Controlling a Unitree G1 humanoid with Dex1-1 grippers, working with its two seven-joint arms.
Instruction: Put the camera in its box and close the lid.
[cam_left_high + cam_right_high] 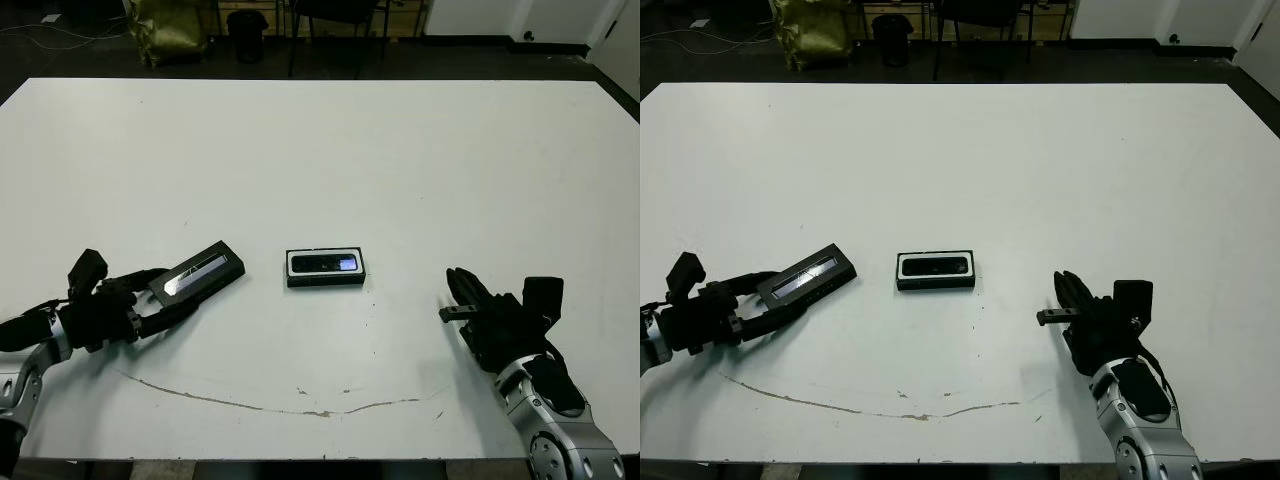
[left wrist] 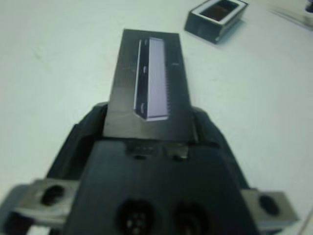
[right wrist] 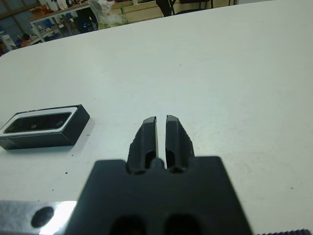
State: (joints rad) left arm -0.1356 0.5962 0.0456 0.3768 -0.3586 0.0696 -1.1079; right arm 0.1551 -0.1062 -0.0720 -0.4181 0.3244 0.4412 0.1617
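Holding the lid, with the camera already seated in its box.

The slim black bar-shaped camera with the glossy bluish face (image 1: 325,263) lies inside the shallow white-lined black box (image 1: 325,281) at mid-table. My left gripper (image 1: 150,300) clamps the near end of the flat black lid with the silvery stripe (image 1: 200,274), just left of the box. My right gripper (image 3: 161,139) is empty, fingers nearly together, well apart. Remaining, in my judgement: carry the lid over and seat it.
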